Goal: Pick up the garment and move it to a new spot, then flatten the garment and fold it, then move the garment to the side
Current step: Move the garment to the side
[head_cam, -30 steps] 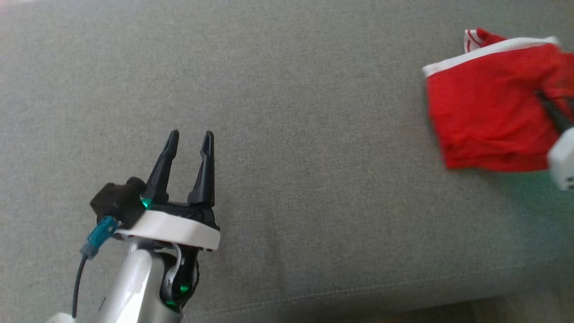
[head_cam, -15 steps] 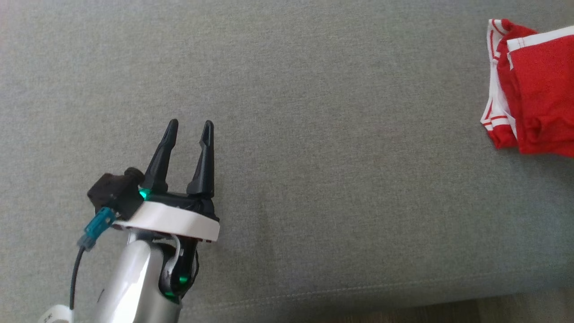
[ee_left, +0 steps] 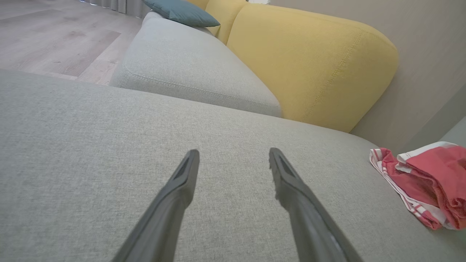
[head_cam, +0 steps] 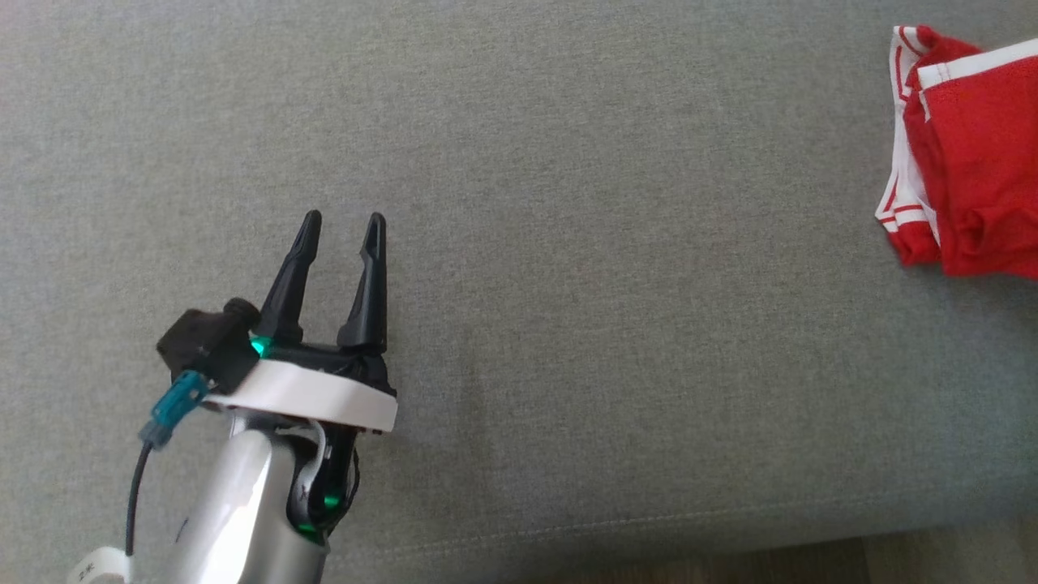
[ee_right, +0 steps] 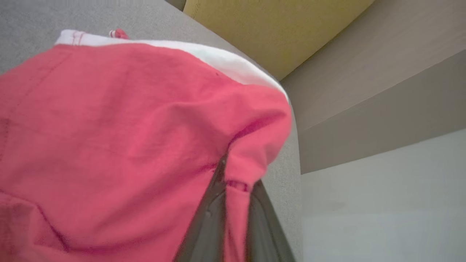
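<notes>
- Head view: the left gripper [head_cam: 344, 221], fingers apart and empty, hovers over the grey sofa cushion [head_cam: 568, 243]. The red garment [head_cam: 973, 162] lies well apart at its 2 o'clock, against the frame's right edge, its visible long edge running 12 to 6.
- Left wrist view: the garment sits at 3 o'clock of the spread fingers, resting on the cushion; the yellow backrest [ee_left: 309, 62] stands at 12 o'clock.
- Right wrist view: the right gripper [ee_right: 236, 182] is clamped on a red fold. It is plainly the nearer arm, so the release probably falls to it.
- Change: a second ago the garment hung further in from the right edge. It has since shifted toward 3 o'clock, exposing its striped hem.
</notes>
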{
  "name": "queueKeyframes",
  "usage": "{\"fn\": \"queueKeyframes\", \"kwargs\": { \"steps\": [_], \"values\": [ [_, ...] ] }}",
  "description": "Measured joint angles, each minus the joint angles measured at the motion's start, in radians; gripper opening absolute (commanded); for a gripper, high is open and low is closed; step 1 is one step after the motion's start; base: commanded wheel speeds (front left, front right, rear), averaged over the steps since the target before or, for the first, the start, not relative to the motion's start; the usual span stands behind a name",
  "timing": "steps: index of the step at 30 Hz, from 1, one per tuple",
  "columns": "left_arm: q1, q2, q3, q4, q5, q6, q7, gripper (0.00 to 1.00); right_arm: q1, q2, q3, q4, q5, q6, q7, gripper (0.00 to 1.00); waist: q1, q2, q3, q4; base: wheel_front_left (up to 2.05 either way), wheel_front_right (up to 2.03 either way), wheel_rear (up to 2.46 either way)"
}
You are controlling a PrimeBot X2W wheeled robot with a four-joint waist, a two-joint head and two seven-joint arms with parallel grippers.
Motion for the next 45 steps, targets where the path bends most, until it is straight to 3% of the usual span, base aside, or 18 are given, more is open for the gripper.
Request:
{"fn": "queueKeyframes", "kwargs": {
  "steps": [2, 14, 23, 34, 37, 45],
  "values": [
    [0.000, 0.000, 0.000, 0.001, 0.000, 0.000, 0.000, 1.00, 0.000, 0.019, -0.025, -0.007, 0.001, 0.000, 0.006, 1.00, 0.0000, 0.0000, -0.003, -0.002, 0.00, 0.00, 0.00],
    [0.001, 0.000, 0.001, 0.020, 0.000, -0.005, 0.000, 1.00, 0.003, 0.105, -0.092, -0.102, -0.047, 0.000, 0.012, 1.00, 0.0000, 0.0000, -0.042, -0.010, 0.00, 0.00, 0.00],
    [0.036, 0.000, 0.040, 0.014, 0.000, -0.008, 0.000, 1.00, 0.020, 0.339, -0.133, -0.230, -0.029, 0.000, -0.144, 1.00, 0.0000, 0.0000, -0.134, -0.014, 0.00, 0.00, 0.00],
    [0.128, -0.001, 0.066, -0.016, 0.001, 0.002, 0.000, 1.00, 0.267, 0.634, -0.138, -0.283, -0.038, 0.000, -0.355, 1.00, 0.0000, 0.0000, -0.277, -0.009, 0.00, 0.00, 0.00],
    [0.160, 0.000, 0.066, -0.017, 0.001, 0.004, 0.000, 1.00, 0.332, 0.678, -0.134, -0.288, -0.061, 0.000, -0.396, 1.00, 0.0000, 0.0000, -0.309, -0.004, 0.00, 0.00, 0.00],
    [0.216, 0.000, 0.063, -0.019, 0.010, 0.011, 0.000, 1.00, 0.455, 0.722, -0.166, -0.290, -0.071, 0.000, -0.438, 1.00, 0.0000, 0.0000, -0.352, 0.016, 0.00, 0.00, 0.00]
  ]
}}
